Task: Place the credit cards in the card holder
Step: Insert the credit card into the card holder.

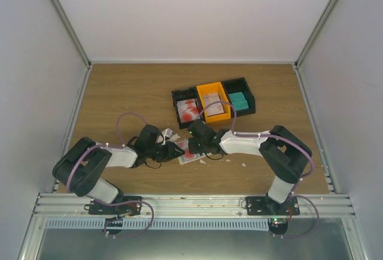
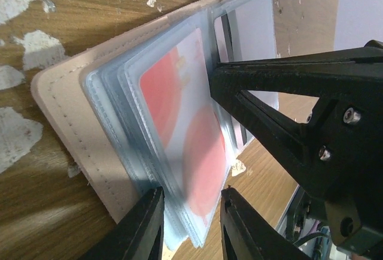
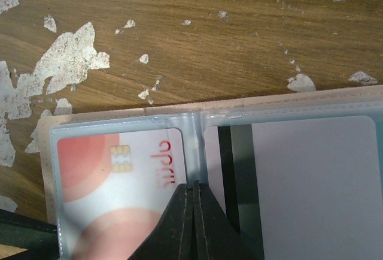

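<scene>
The beige card holder lies open on the wooden table between both arms. Its clear sleeves hold a red-and-white credit card on one side and a pale card with a dark stripe on the other. My right gripper is shut, its tips resting on the sleeves' centre fold. In the left wrist view it reaches in from the right. My left gripper is open, its jaws either side of the sleeve stack's edge over the red-and-white card. The beige cover lies underneath.
Joined bins stand at the back: a black one with red-and-white cards, an orange one with pale cards, a black one with teal cards. White scraps dot the table near the holder. Grey walls enclose the table.
</scene>
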